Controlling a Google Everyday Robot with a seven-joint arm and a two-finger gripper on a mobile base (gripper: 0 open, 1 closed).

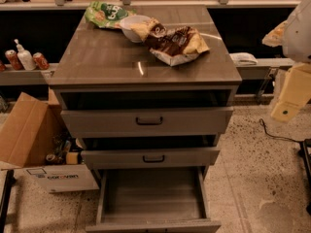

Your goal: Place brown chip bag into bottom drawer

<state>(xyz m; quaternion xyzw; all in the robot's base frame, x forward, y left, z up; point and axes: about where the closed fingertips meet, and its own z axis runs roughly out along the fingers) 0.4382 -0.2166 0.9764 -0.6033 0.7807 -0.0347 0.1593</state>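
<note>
1 brown chip bag (172, 41) lies flat on the counter (107, 57), toward its back right. Its long axis runs from back-left, where a yellow-tan end leans on the rim of the white bowl (132, 25), to front-right, and its foil is crinkled, dark brown in the middle with white lettering. Below, the bottom drawer (150, 195) of 3 stands pulled out, showing its wood-grain floor, while the tool (290, 93) hangs at the right edge of view, well apart from the bag, and I cannot tell whether it is open or closed.
</note>
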